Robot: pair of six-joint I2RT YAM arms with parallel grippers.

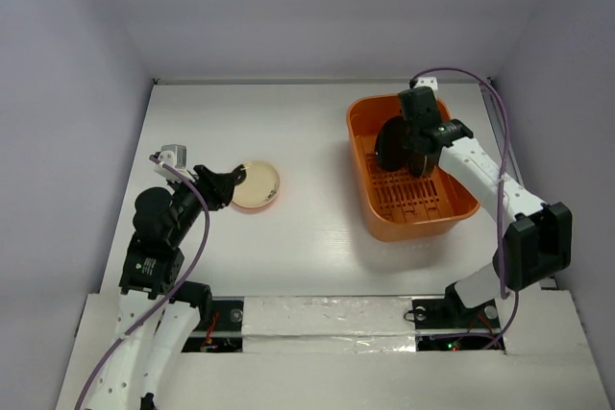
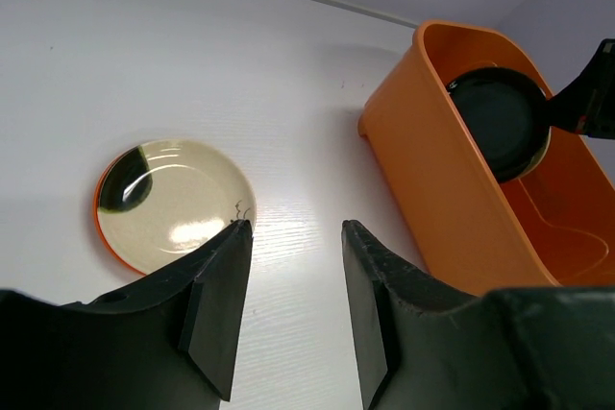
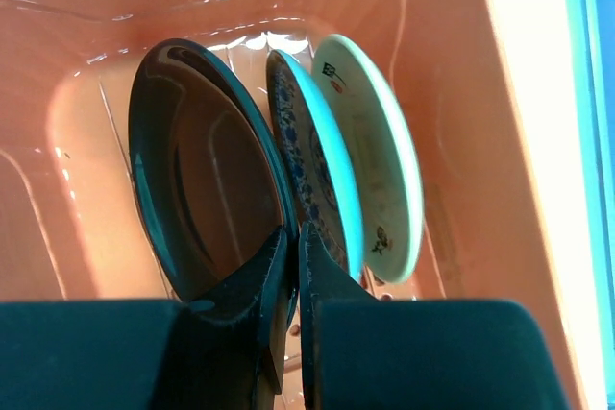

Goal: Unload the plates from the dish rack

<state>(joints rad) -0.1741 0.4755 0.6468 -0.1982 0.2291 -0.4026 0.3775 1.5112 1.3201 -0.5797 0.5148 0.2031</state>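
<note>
Right now I am pinching the lower rim of the dark plate (image 3: 207,170) with my right gripper (image 3: 293,247), its fingers nearly pressed together with only the plate's edge between them. That plate is glossy and is standing upright on edge inside the dish rack (image 3: 461,93). Just behind it, the teal plate (image 3: 332,180) with a dark speckled pattern and a pale plate (image 3: 380,160) are standing in a row. The bright orange rack is sitting on the right side of the table (image 1: 317,132). Well apart to the left, a cream plate (image 2: 173,204) is lying flat on a red-orange plate (image 2: 101,228), and my left gripper (image 2: 296,228) is hovering just beside them, spread and holding nothing. The white table is sitting between pale lilac-grey walls (image 1: 288,7).
</note>
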